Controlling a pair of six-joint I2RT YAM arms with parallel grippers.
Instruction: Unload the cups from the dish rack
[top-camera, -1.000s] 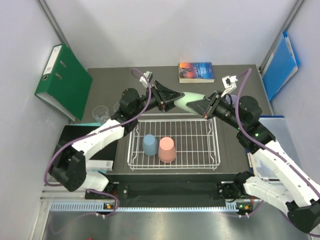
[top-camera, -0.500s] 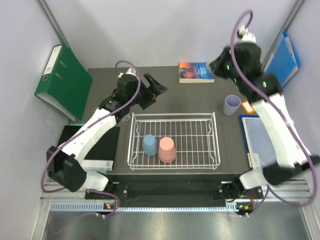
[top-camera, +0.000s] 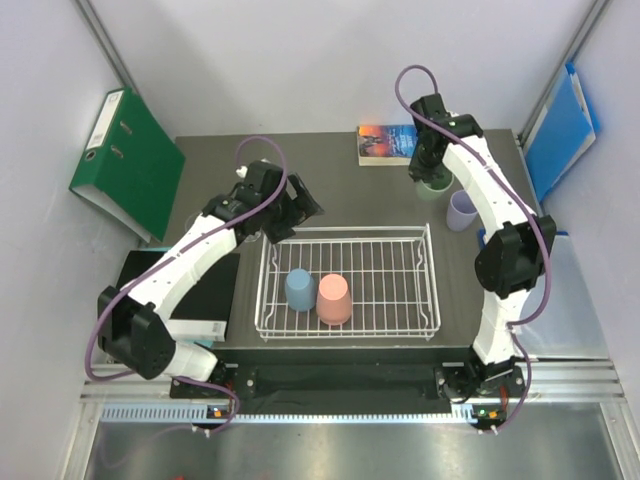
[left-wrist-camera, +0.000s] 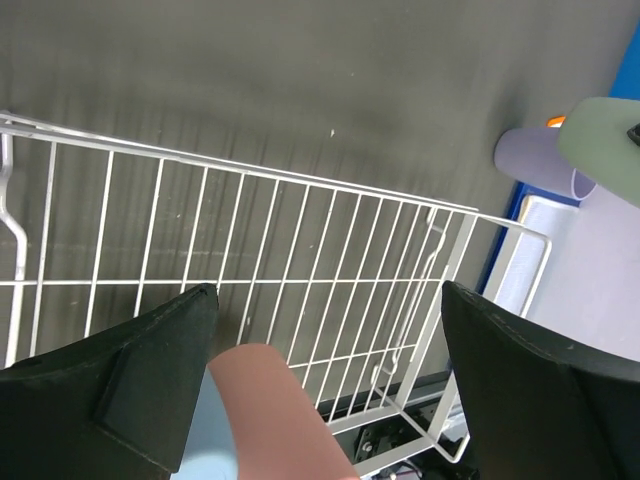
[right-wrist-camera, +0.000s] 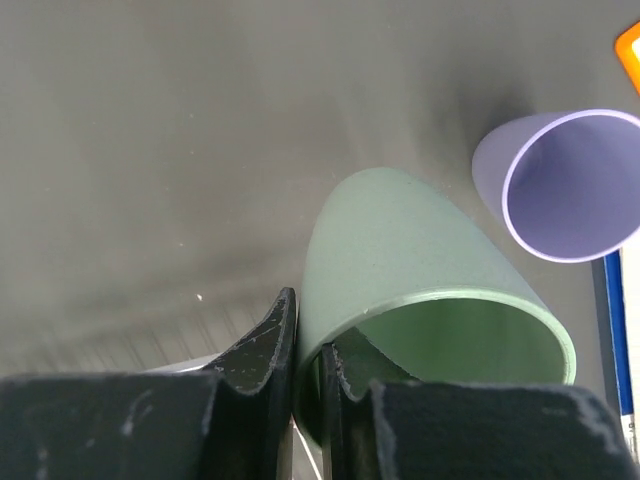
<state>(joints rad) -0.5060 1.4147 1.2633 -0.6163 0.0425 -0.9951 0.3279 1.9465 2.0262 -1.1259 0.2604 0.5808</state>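
Right now the right gripper (right-wrist-camera: 305, 350) is pinched shut on the rim wall of the sage green cup (right-wrist-camera: 400, 250), one finger inside and one outside, over the far right of the table (top-camera: 350, 195). I cannot tell whether the cup's base has touched down. The lavender cup (top-camera: 461, 210) stands mouth-up just beside it. Risk: so thin a rim pinch may let the cup swing or slip, and a careless release could tip it into the lavender one. The left gripper (left-wrist-camera: 325, 300) hangs with fingers spread wide and empty above the dish rack (top-camera: 395, 285). In the rack the light blue cup (top-camera: 299, 290) and salmon pink cup (top-camera: 334, 299) sit upside down, close together. Risk: a finger coming down between them may shove the neighbour or snag a wire. Surface: dark matte grey, flat. Room: pale walls (top-camera: 300, 60), green binder (top-camera: 128, 165) leaning at left, blue folder (top-camera: 562, 130) at right, a book (top-camera: 392, 143) at the far edge.
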